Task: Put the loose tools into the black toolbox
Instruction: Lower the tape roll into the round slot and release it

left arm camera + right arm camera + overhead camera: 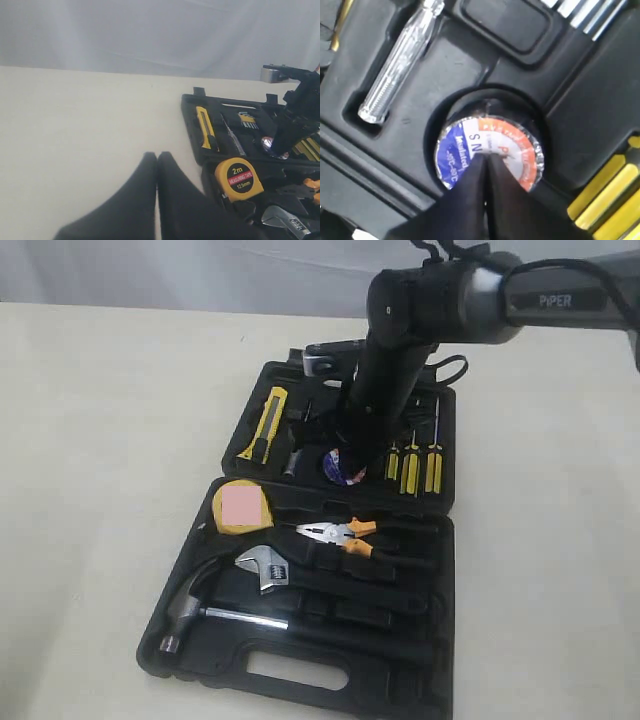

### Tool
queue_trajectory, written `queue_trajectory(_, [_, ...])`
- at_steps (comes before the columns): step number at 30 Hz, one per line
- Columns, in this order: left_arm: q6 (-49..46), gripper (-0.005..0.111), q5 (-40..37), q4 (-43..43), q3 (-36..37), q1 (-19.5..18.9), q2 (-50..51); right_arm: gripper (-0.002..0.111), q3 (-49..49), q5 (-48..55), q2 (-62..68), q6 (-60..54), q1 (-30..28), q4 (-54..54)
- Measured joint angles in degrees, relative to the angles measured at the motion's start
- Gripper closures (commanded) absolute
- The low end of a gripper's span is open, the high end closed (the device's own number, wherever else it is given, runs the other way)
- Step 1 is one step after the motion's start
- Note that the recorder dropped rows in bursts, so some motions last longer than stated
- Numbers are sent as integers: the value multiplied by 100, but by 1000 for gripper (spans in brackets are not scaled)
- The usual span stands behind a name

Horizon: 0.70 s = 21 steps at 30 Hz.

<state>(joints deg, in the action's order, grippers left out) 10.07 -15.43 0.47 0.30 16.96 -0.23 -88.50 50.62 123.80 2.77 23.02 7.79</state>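
The black toolbox [445,640] lies open on the table. In its recesses rest the utility knife [266,424], the yellow tape measure [243,508] and the orange-handled pliers [340,533]. The black tape roll [455,147] sits in its round recess, blue-red-white label up. My right gripper [486,157] is shut, with its tips down on the middle of that label and nothing between the fingers. My left gripper [157,156] is shut and empty over bare table beside the case, with the "2m" tape measure [239,178] and the knife [203,127] off to one side.
A steel hammer [205,605] and an adjustable wrench [265,567] fill the near half of the case. Three yellow-handled screwdrivers [412,468] lie beside the tape roll's recess, and a clear-handled tool [402,62] lies on its other side. The right arm [400,350] stands over the far half.
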Motion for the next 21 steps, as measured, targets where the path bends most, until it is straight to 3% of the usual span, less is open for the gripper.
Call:
queue_trajectory(11, [0, 107, 0, 0, 0, 0, 0, 108, 0, -473, -829, 43, 0, -15])
queue_trajectory(21, [0, 107, 0, 0, 0, 0, 0, 108, 0, -631, -346, 64, 0, -4])
